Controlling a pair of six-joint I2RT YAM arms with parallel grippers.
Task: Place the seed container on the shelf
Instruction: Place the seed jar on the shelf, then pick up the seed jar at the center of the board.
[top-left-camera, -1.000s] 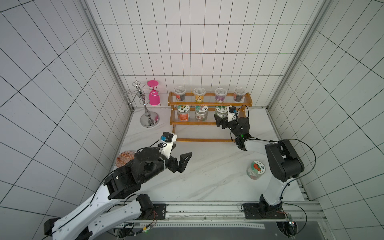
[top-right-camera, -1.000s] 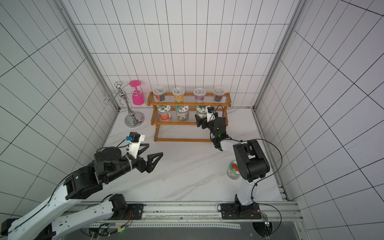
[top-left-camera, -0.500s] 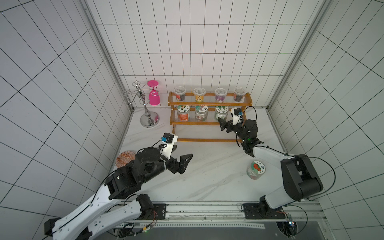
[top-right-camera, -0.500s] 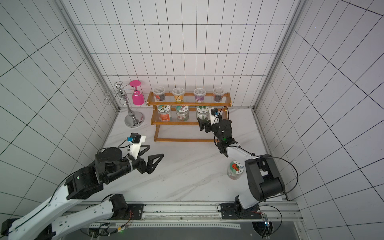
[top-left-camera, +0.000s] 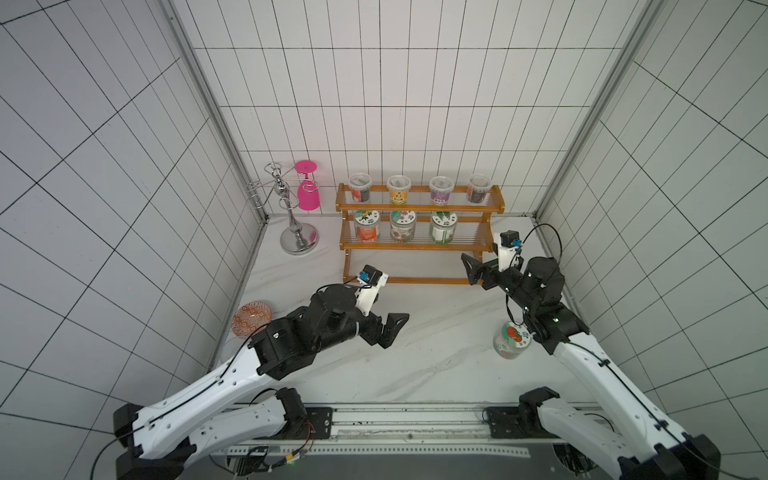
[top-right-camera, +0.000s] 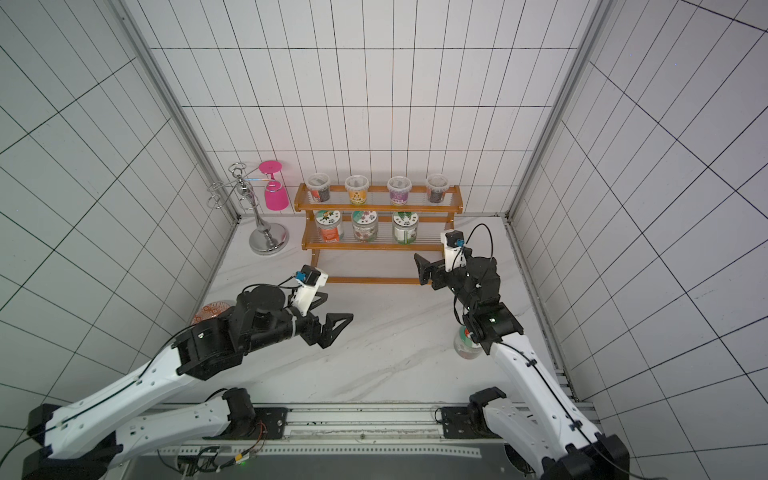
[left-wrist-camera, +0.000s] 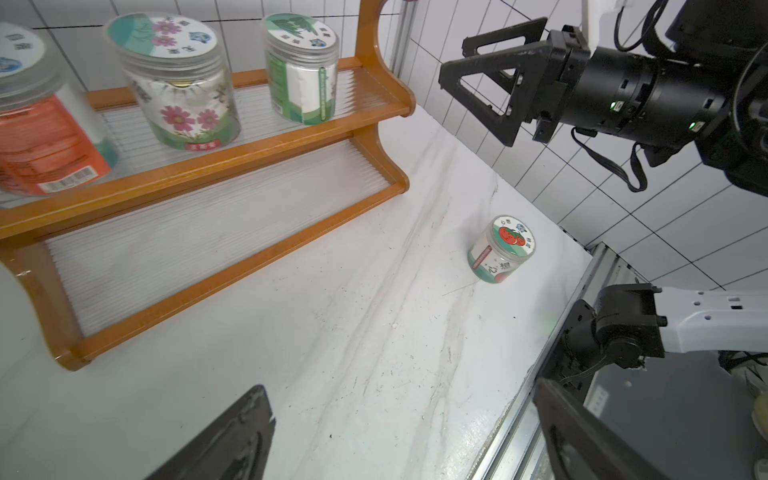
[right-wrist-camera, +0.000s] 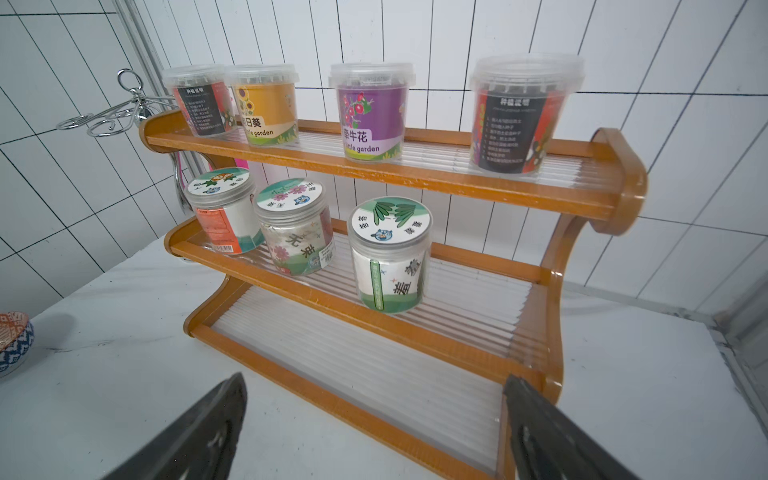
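Black left gripper (top-left-camera: 392, 332) hangs over table (top-left-camera: 436, 370), jaws spread, empty, barely shifted. Shelf (top-left-camera: 415, 246): green jar (top-left-camera: 443, 228) upright on middle tier, third in row. Right gripper (top-left-camera: 469, 271) has backed off from that jar, jaws spread, nothing held. Reads as placement done, arm clearing. Tomato jar (top-left-camera: 512, 340) upright on table beside right arm, untouched; if meant, not yet picked
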